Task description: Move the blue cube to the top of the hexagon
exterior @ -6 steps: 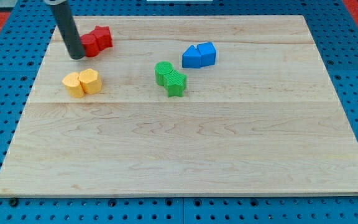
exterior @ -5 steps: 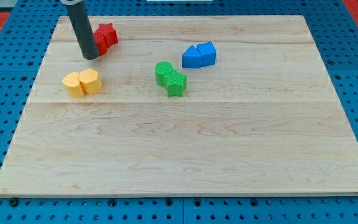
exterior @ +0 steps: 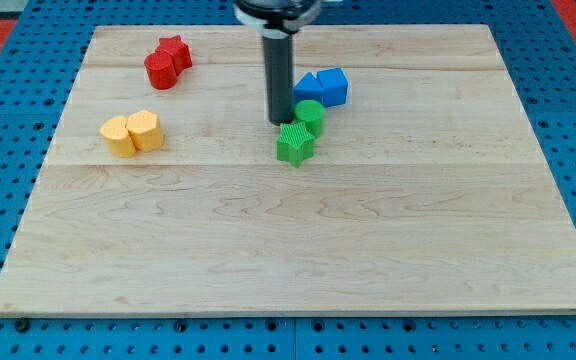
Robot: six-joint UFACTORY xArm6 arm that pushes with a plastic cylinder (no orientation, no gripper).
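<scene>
The blue cube [exterior: 333,86] sits right of the board's top centre, touching a second blue block [exterior: 308,88] on its left. My tip [exterior: 281,122] is down on the board just left of a rounded green block [exterior: 311,115], which touches the blue pair from below. A green star-shaped block [exterior: 295,145] lies just below and right of my tip. The rod hides part of the second blue block. Two yellow blocks [exterior: 131,133] lie together at the view's left; their exact shapes are hard to tell.
Two red blocks, a rounded one [exterior: 160,71] and a star-like one [exterior: 175,52], sit at the top left of the wooden board [exterior: 288,250]. A blue pegboard surrounds the board.
My tip has swept from beside the red blocks rightward to the green blocks. The green pair has been pushed to the right, and the rounded green block now lies against the blue blocks.
</scene>
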